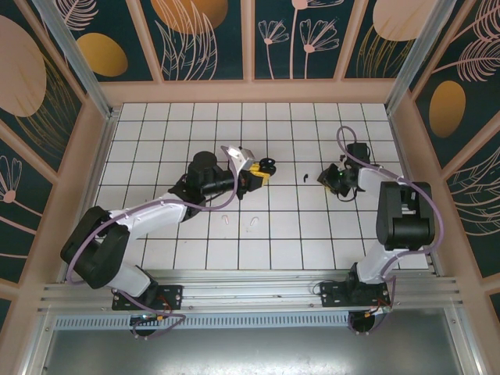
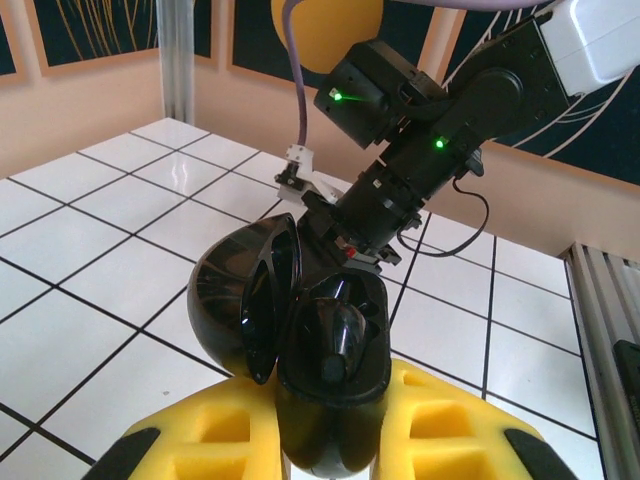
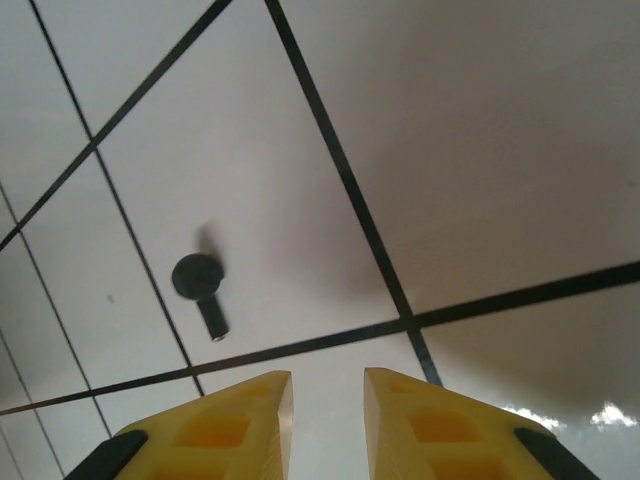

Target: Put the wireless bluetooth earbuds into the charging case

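My left gripper [image 2: 325,385] is shut on the black charging case [image 2: 335,345], its yellow fingers [image 2: 215,430] pressing the case's lower body. The case's lid [image 2: 235,300] hangs open to the left, and one glossy black earbud [image 2: 335,335] sits inside. From above, the case [image 1: 267,166] is at mid table in front of the left gripper [image 1: 255,174]. A second black earbud [image 3: 200,285] lies on a white tile, ahead and left of my right gripper [image 3: 327,385], which is open with a narrow gap and holds nothing. That earbud [image 1: 305,177] lies between the case and the right gripper [image 1: 323,178].
Two white earbuds [image 1: 226,219] [image 1: 254,224] lie on the tiles nearer the arms' bases, below the left arm. The right arm [image 2: 420,170] hangs well to the right of the case. Patterned walls [image 1: 250,47] fence the tiled floor [image 1: 195,117] on three sides.
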Available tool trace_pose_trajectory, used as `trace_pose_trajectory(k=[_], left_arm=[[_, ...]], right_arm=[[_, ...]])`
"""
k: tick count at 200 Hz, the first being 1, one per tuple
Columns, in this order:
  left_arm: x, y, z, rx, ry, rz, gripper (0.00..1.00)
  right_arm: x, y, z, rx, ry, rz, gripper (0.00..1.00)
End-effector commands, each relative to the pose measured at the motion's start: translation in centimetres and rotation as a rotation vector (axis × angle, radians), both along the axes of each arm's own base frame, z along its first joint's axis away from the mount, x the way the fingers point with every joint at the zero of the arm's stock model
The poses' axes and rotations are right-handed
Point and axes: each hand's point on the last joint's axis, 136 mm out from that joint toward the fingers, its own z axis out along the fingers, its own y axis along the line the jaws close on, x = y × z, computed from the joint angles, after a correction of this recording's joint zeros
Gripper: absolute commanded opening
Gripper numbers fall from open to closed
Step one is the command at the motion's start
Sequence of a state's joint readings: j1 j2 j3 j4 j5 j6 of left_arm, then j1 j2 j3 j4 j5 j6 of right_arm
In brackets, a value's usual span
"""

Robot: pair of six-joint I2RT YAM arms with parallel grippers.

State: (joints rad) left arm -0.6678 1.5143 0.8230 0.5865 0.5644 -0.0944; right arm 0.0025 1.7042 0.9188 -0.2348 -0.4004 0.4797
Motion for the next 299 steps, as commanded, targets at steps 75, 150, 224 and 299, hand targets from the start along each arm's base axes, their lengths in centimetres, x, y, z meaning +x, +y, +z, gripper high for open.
trace_pose_trajectory(k=[75,150,224,299], left_arm=[[2.7,-1.4,0.7,-0.008,-0.025,0.006,0.0],[3.0,-1.9,0.6,-0.047,0.019,-0.011,0.0],[3.0,-1.7,0.5,-0.037,0.017,-0.004,0.0],[3.0,-1.5,0.5,-0.038,0.02,-0.001,0.0]], right_arm=[[4.5,2.8,1.8,-0.144,-0.08,0.135,0.26],[5.4,5.2,0.9,-0.157,-0.057,0.226,0.29],[4.9,5.4,0.0,-0.211,-0.023,0.256,0.29],[4.0,5.8,-0.8,-0.242,0.014,0.279,0.29]])
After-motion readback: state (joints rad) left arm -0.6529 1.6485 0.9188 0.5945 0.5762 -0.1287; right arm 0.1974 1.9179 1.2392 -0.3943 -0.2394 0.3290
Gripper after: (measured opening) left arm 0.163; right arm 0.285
